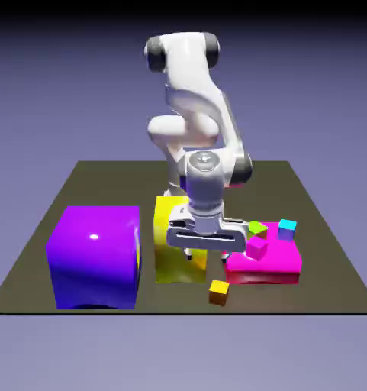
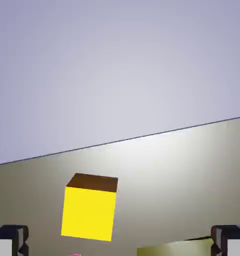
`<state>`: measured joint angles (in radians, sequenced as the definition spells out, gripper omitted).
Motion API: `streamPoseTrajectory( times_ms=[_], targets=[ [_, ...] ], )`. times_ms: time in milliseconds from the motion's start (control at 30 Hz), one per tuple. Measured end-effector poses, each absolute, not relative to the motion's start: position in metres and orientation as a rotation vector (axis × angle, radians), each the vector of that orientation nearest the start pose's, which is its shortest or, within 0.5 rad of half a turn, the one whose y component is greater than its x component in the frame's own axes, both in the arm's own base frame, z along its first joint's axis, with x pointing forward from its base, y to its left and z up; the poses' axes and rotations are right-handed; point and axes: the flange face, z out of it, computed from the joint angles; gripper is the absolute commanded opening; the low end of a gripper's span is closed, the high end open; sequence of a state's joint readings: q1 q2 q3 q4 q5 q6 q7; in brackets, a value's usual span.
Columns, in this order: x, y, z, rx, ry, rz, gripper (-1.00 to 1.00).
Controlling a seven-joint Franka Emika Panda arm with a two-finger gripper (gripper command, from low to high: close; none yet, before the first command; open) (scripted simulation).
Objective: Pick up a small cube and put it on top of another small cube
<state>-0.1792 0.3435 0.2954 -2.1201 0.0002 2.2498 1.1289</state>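
Observation:
The tiny orange-yellow cube (image 1: 219,291) lies on the dark table near its front edge, just in front of the big yellow block. In the hand view this cube (image 2: 89,207) shows a little left of the middle, ahead of the fingertips and apart from them. My gripper (image 1: 207,258) hangs above the table between the yellow block and the magenta slab, a short way behind the cube. In the hand view the gripper (image 2: 120,242) is open, with nothing between its fingers. The tiny cyan-blue cube (image 1: 287,229) sits on the slab's far right corner.
A big purple block (image 1: 94,256) stands at the exterior view's left and a big yellow block (image 1: 175,243) beside it. The flat magenta slab (image 1: 274,267) also carries a tiny green cube (image 1: 257,227) and a tiny magenta cube (image 1: 256,248). The table's edge (image 2: 141,136) crosses the hand view.

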Motion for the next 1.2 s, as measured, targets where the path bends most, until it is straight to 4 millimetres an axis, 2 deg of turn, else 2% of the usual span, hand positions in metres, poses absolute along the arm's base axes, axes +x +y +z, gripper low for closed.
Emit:
streamPoseTrajectory(
  times_ms=[200,267,367,400,467,567,600,633,667,733,800,900,1000,1033,1067,1167,1200],
  targets=[
    [0.562,0.080,0.179,-2.707,1.643,0.726,0.00],
    [0.562,0.081,0.175,-2.702,1.649,0.752,0.00],
    [0.544,0.087,0.119,-2.702,1.649,0.751,0.00],
    [0.540,0.088,0.110,-2.702,1.649,0.752,-1.00],
    [0.540,0.088,0.110,-2.701,1.649,0.752,-1.00],
    [0.560,0.082,0.166,-2.699,1.649,0.753,-1.00],
    [0.562,0.081,0.175,-2.699,1.648,0.753,-1.00],
    [0.562,0.081,0.175,-2.699,1.648,0.753,-1.00],
    [0.569,0.085,0.188,-2.713,1.583,0.704,-1.00],
    [0.555,0.151,0.224,-2.888,1.271,0.670,-1.00],
    [0.520,0.221,0.254,-3.063,0.936,0.659,-1.00],
    [0.450,0.312,0.294,-3.269,0.404,0.619,-1.00],
    [0.364,0.381,0.327,-3.407,-0.141,0.550,-1.00],
    [0.361,0.377,0.318,-3.437,-0.097,0.580,-1.00],
    [0.361,0.377,0.317,-3.437,-0.097,0.580,-1.00],
    [0.350,0.364,0.267,-3.437,-0.095,0.579,-1.00],
    [0.346,0.360,0.253,-3.437,-0.096,0.581,1.00]
  ],
)
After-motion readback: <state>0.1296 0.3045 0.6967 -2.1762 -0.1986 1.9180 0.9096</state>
